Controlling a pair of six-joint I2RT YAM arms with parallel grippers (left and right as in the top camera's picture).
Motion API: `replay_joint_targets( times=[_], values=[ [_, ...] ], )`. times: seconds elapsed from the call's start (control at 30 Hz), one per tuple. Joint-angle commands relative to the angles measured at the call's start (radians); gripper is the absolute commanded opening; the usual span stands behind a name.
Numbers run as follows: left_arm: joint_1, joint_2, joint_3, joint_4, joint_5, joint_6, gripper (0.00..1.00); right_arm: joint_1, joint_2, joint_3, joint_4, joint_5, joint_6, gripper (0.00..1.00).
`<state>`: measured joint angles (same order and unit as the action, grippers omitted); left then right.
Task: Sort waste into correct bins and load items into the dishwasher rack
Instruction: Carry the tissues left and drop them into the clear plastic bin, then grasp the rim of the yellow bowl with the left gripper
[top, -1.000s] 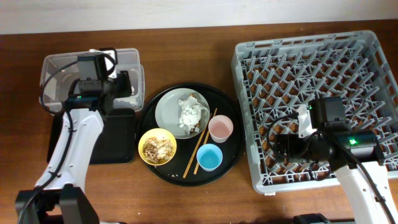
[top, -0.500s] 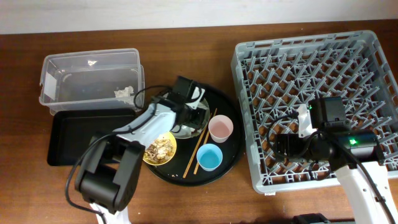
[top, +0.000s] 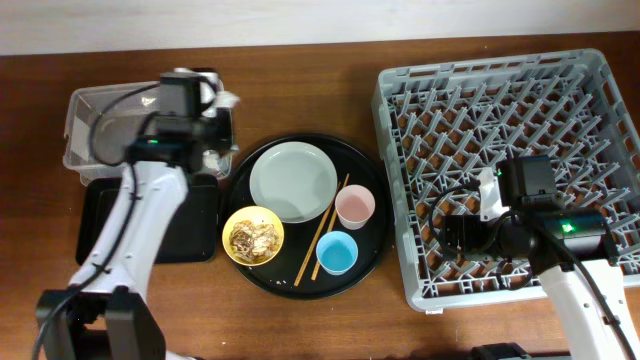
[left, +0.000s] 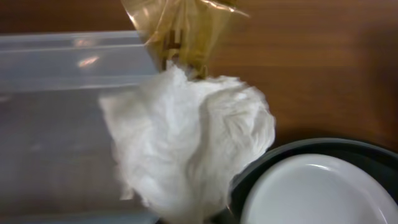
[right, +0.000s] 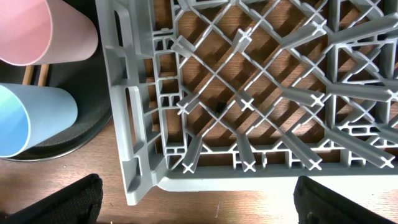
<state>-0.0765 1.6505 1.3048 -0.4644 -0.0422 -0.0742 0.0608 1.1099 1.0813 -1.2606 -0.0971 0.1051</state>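
Left pincer (left: 179, 53): is clamping narrowly on a crumpled white paper tissue wad (left: 189, 140), which is hanging with a shiny amber wrapper from the dark fingertips (left: 163, 25) at the right end wall of the clear plastic rectangular tub (top: 72, 128), close to the rim of the large round black tray (top: 300, 283). Shallow black rectangular tray (top: 193, 228): is lying on the brown wooden tabletop (top: 300, 80) just in front of the tub, partly under the left arm. Pale grey-green round plate (top: 293, 181): is sitting at the rear of the round tray. Small yellow bowl (top: 228, 225): is sitting front-left on the same tray, just beside the plate, and is holding brownish food scraps (top: 250, 240). Two wooden chopsticks (top: 322, 235): are lying side by side on the round tray, slanting between the bowl and the cups. Pink cup (top: 355, 207) and blue cup (top: 337, 252): are standing upright, mouths up, just beside each other at the tray's right. Large square grey plastic dishwasher rack (top: 480, 100): is occupying the tabletop's right side. Right pincer (right: 199, 202): is hovering over the rack's front-left corner with its dark fingers spread wide, gripping nothing.
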Motion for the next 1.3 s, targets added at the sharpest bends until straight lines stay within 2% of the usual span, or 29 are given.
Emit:
replay_joint_targets(
  times=[0.0,0.03,0.07,0.1,0.13,0.37,0.5,0.6,0.67,0.77,0.83,1.07,1.23,1.27],
  values=[
    [0.108,0.042,0.002,0.037,-0.011,0.003,0.36,0.005,-0.010,0.019,-0.002,0.004,0.000,0.98],
    [0.119,0.050,0.002,0.048,-0.011,0.003,0.47,0.005,-0.010,0.019,-0.001,0.004,0.000,0.99],
    [0.131,0.057,0.002,0.061,-0.010,0.003,0.64,0.005,-0.010,0.019,-0.002,0.004,0.000,0.99],
    [0.133,0.058,0.002,0.068,-0.007,0.003,0.74,0.005,-0.010,0.019,-0.005,0.005,0.000,0.99],
    [0.133,0.055,0.002,0.068,-0.007,0.003,0.75,0.005,-0.010,0.019,-0.007,0.005,0.000,0.99],
    [0.027,-0.023,0.002,-0.085,0.001,0.003,0.75,0.005,-0.010,0.019,-0.008,0.005,0.000,0.99],
    [-0.138,-0.046,0.002,-0.336,0.004,-0.009,0.73,0.005,-0.010,0.019,-0.007,0.005,0.000,0.99],
    [-0.254,-0.046,-0.002,-0.509,0.005,-0.159,0.70,0.005,-0.010,0.019,-0.008,0.004,0.000,0.99],
    [-0.323,-0.046,-0.021,-0.555,0.005,-0.254,0.70,0.005,-0.010,0.019,-0.007,0.004,0.000,0.99],
    [-0.416,-0.046,-0.112,-0.500,0.000,-0.347,0.70,0.005,-0.010,0.019,-0.012,0.004,0.000,0.99],
    [-0.447,-0.046,-0.192,-0.420,0.000,-0.354,0.69,0.005,-0.010,0.019,-0.016,0.004,0.000,0.99],
    [-0.452,-0.046,-0.404,-0.159,0.001,-0.360,0.58,0.005,-0.010,0.019,-0.016,0.004,0.000,0.99],
    [-0.452,-0.046,-0.436,-0.100,0.001,-0.360,0.53,0.005,-0.010,0.019,-0.016,0.004,0.000,0.99],
    [-0.452,-0.046,-0.436,-0.090,0.001,-0.360,0.49,0.005,-0.010,0.019,-0.016,0.004,0.000,0.99]
  ],
)
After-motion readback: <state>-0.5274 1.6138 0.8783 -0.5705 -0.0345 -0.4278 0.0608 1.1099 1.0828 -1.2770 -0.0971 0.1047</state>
